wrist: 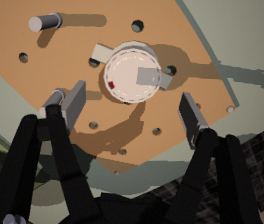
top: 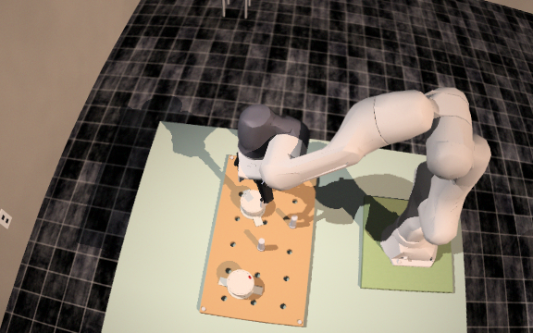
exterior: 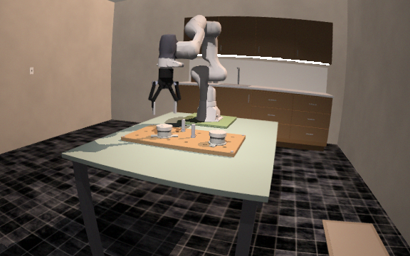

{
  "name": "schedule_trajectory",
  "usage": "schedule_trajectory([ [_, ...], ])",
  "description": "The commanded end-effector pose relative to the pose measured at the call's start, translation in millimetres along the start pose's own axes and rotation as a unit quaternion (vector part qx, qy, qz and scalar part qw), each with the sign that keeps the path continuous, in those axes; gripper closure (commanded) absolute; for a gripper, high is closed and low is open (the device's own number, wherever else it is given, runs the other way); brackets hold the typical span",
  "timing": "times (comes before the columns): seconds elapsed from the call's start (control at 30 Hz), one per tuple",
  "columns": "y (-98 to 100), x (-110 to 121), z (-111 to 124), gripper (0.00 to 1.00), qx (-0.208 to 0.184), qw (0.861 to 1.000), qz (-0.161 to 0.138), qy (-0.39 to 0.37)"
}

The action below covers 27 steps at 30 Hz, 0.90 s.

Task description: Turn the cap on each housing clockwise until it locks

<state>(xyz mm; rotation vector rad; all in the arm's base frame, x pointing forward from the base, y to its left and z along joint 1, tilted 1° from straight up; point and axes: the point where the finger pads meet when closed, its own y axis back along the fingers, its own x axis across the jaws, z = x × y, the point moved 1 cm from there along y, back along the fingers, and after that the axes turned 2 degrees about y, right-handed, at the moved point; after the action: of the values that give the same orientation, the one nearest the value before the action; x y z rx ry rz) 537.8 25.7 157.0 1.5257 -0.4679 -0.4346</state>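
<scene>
Even, fairly dim indoor light is filling the room, with a bright strip glowing under the wall cupboards (exterior: 276, 37) in the exterior view. Light is falling from above, and the arm (top: 364, 134) is casting hard-edged dark shadows across the table (top: 165, 259) and the orange board (top: 276, 296). The top view is bending straight lines near its edges, curving the tiled floor (top: 340, 46). The wrist view is looking soft and coarse, without glare.
</scene>
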Motion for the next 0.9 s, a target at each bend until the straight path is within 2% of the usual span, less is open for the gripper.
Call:
schedule_trajectory([
  [0.0, -1.0, -1.3, 1.2, 0.22, 0.002, 0.999, -0.009, 0.044],
  [0.87, -7.3, -1.4, 1.2, 0.22, 0.002, 0.999, -0.009, 0.045],
])
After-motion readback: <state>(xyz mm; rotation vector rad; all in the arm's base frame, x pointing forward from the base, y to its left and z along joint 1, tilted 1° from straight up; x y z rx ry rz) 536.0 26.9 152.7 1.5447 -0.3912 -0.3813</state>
